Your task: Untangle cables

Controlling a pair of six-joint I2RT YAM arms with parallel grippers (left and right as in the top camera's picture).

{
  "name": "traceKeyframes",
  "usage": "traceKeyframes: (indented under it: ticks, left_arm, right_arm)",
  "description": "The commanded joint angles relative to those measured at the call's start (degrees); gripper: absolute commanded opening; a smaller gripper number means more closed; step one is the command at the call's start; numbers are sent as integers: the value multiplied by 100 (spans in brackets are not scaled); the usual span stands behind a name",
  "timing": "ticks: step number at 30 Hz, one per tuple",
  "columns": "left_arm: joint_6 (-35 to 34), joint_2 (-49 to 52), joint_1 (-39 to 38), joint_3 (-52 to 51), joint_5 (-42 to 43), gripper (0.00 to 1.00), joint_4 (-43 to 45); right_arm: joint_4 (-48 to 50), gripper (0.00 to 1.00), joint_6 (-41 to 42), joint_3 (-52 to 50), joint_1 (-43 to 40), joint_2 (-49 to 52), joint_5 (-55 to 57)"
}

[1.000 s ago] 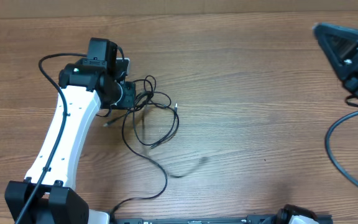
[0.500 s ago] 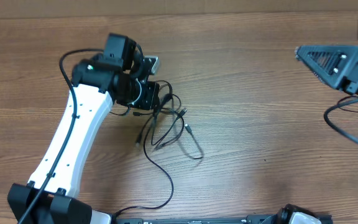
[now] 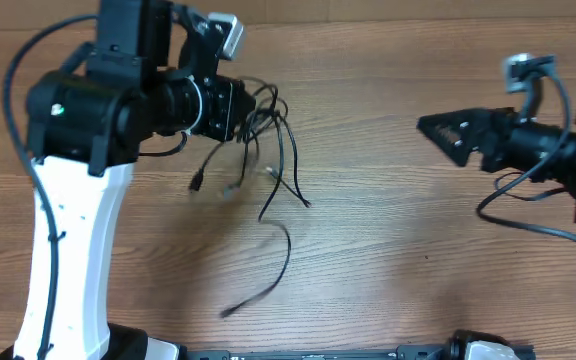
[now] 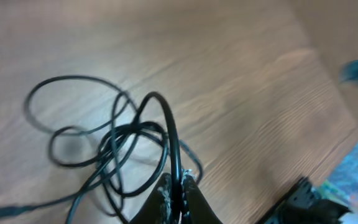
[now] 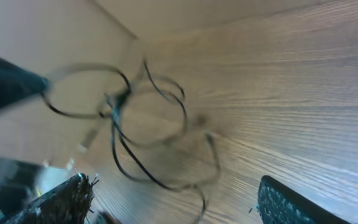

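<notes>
Raised and swung up-table since a second ago, the left gripper [image 3: 240, 108] dangles the cables [image 3: 278, 160] over the table [image 3: 388, 250] as the right gripper [image 3: 436, 128] faces them. Left wrist: jaws pinched on one strand, probably so the loops fall loose. Right wrist: fingers [image 5: 61, 199] spread wide, apparently readied to grab.

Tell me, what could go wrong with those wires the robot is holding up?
1. The left pincer pinches the wires at just one thin spot, so the whole bunch might slip out and fall onto the table.
2. The loops cross each other in a clump; a hard pull may tighten the knot.
3. The right pincer is open and aimed at the bunch; it might grab several strands at once.
</notes>
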Motion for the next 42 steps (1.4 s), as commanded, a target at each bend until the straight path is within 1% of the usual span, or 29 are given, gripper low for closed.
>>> traceKeyframes:
  ticks: [1, 6, 10, 12, 14, 17, 18, 22, 23, 24, 25, 27, 30, 32, 36, 38, 39, 42]
  left_arm:
    - [-240, -44, -105, 446, 525, 4, 22]
    - [-601, -44, -149, 697, 962, 4, 13]
    - [-619, -44, -249, 763, 1272, 4, 13]
    - [-697, -46, -293, 791, 1281, 4, 22]
    - [-726, -52, -295, 807, 1311, 4, 52]
    - [-763, -57, -295, 809, 1521, 4, 205]
    - [-785, -57, -295, 809, 1554, 4, 260]
    - [-957, -57, -293, 809, 1547, 4, 444]
    - [-957, -57, -293, 811, 1547, 4, 457]
    - [-957, -57, -293, 811, 1547, 4, 457]
    - [-957, -57, -293, 811, 1550, 4, 455]
    - [-962, -57, -295, 811, 1580, 4, 455]
    - [-1106, -57, -295, 811, 1749, 4, 459]
    - [-1106, -57, -295, 811, 1880, 4, 474]
    - [-1027, -59, -293, 809, 1864, 4, 411]
    - [-988, -59, -293, 811, 1856, 4, 337]
    - [-979, -59, -295, 809, 1853, 4, 302]
    - [-905, -59, -295, 809, 1768, 4, 186]
  right_arm:
    - [20, 84, -334, 79, 393, 105, 461]
    - [188, 83, -282, 79, 946, 280, 516]
    - [452, 83, 131, 79, 1178, 431, 511]
    - [487, 80, 168, 79, 1318, 514, 509]
    - [446, 74, 168, 76, 1502, 612, 509]
    - [382, 54, 168, 76, 1814, 780, 509]
    - [369, 53, 168, 76, 1937, 837, 509]
    - [435, 52, 168, 76, 2334, 990, 509]
    - [463, 54, 166, 76, 2409, 1010, 511]
    - [514, 59, 168, 76, 2476, 1010, 514]
    - [568, 61, 168, 76, 2516, 1010, 520]
    - [713, 63, 214, 76, 2542, 1010, 518]
    - [1019, 63, 573, 76, 2540, 1010, 667]
    - [1176, 64, 623, 76, 2540, 1010, 649]
    - [1320, 71, 621, 76, 2527, 1010, 678]
    - [1423, 72, 680, 79, 2487, 1010, 728]
    - [1504, 71, 841, 79, 2461, 1010, 782]
    - [1864, 63, 1399, 79, 2334, 1010, 979]
